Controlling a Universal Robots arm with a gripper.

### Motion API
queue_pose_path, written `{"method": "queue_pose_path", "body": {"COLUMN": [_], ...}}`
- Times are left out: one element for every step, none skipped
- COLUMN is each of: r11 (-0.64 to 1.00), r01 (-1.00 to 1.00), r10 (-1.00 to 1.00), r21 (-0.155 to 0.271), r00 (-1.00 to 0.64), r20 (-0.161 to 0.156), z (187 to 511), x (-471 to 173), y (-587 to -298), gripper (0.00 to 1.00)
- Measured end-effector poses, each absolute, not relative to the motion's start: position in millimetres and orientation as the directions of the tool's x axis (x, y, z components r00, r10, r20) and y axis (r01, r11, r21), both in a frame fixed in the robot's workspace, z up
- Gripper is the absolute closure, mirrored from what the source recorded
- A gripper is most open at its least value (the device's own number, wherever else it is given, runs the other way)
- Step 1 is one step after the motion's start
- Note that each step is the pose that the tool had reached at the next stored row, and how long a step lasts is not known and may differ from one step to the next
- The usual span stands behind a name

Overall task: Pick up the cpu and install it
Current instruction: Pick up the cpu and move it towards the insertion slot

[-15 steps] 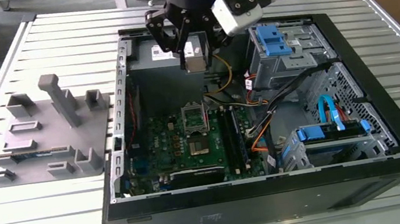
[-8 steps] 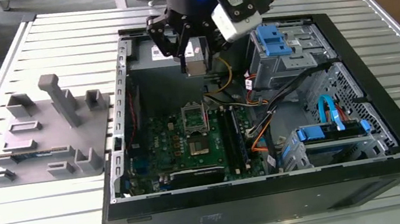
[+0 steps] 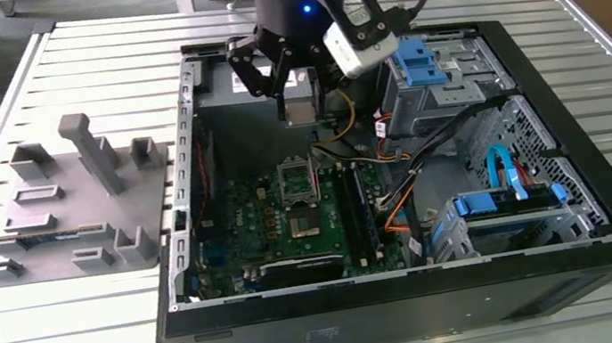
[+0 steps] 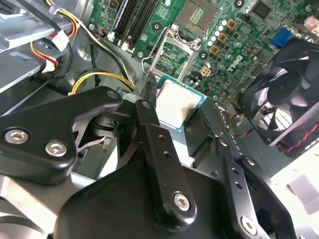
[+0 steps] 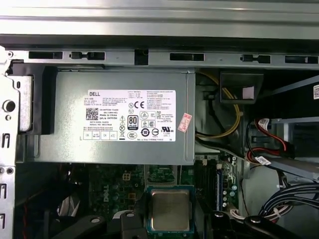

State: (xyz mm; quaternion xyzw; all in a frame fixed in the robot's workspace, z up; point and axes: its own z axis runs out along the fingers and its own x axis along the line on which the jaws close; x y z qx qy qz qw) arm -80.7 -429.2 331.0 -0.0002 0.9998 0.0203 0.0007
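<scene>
Silver and flat, the small square cpu (image 4: 177,103) with its dull metal top is pinched between the two black fingers (image 4: 148,107) of the robot's black gripper (image 3: 299,105). The jaws press on two opposite edges of the chip, so its top and its green rim are free.

In the exterior view the cpu hangs in the air inside the open black computer case (image 3: 420,299), above the green motherboard (image 3: 245,207). It is not in its place yet. The square socket (image 3: 305,223) lies open on the board, and its thin silver hinged frame (image 4: 172,55) is swung up out of the way. The big grey metal power box with a white label (image 5: 124,119) sits just beyond the chip in the first wrist view.

The step in hand looks like bringing the chip over the socket. To do it well, I think the chip should stay level, not tipped. Its four sides should line up with the four sides of the socket. It should come down straight and slowly. It should not bump the raised frame or the yellow wires (image 4: 99,78) nearby. The pins in the socket are likely tiny and easy to bend, so the chip should be laid in softly, never pushed.
</scene>
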Motion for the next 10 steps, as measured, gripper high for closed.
{"method": "queue_pose_path", "body": {"r11": [0.999,0.999,0.999,0.999,0.999,0.999,0.999,0.999,0.999,0.999], "r01": [0.0,0.0,0.0,0.0,0.0,0.0,0.0,0.0,0.0,0.0], "r10": [0.0,0.0,0.0,0.0,0.0,0.0,0.0,0.0,0.0,0.0], "r21": [0.04,0.04,0.041,0.04,0.04,0.041,0.041,0.041,0.041,0.041], "r00": [-1.0,-1.0,-1.0,-1.0,-1.0,-1.0,-1.0,-1.0,-1.0,-1.0], "r20": [-0.001,-0.001,-0.001,-0.001,-0.002,-0.002,-0.002,-0.002,-0.002,-0.001], "z": [330,329,328,327,326,325,324,323,322,321], "x": [-81,-81,-81,-81,-81,-81,-81,-81,-81,-81], "y": [-430,-431,-432,-434,-435,-437,-438,-440,-441,-443], "gripper": [0.53,0.53,0.53,0.53,0.53,0.53,0.53,0.53,0.53,0.53]}}
